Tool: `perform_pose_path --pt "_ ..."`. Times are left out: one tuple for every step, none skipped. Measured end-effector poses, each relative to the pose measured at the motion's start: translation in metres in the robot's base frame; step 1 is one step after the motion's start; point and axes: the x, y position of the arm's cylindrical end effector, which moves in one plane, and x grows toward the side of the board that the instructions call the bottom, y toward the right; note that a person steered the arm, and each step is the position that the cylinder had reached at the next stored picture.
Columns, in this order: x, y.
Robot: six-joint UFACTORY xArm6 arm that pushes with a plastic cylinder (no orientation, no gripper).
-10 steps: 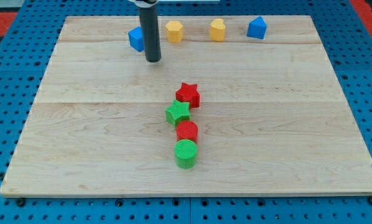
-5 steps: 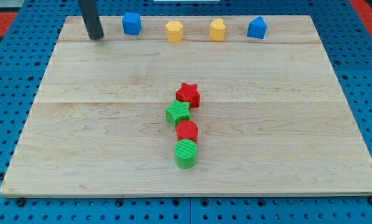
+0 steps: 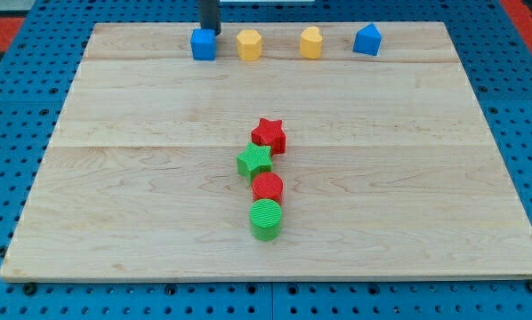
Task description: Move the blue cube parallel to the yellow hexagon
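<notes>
The blue cube [image 3: 204, 44] sits near the board's top edge, just left of the yellow hexagon [image 3: 249, 44] and level with it, with a small gap between them. My tip [image 3: 210, 29] stands right behind the cube at its top side, touching or nearly touching it. The rod rises out of the view's top.
A second yellow block [image 3: 311, 42] and a blue triangular block [image 3: 367, 40] continue the row to the right. Mid-board lie a red star [image 3: 269, 135], a green star [image 3: 254, 162], a red cylinder [image 3: 268, 188] and a green cylinder [image 3: 266, 219]. The wooden board [image 3: 115, 178] lies on a blue pegboard.
My tip went from below the cube out to the far left, then back behind it. The cube moved up and left, then down and right, closer to the yellow hexagon.
</notes>
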Motion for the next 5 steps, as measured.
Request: perform_pose_path --pt "-0.003 -0.009" --pt "-0.015 0.007" --pt "-0.015 -0.093" --pt "-0.006 -0.157" --pt "-0.004 -0.157"
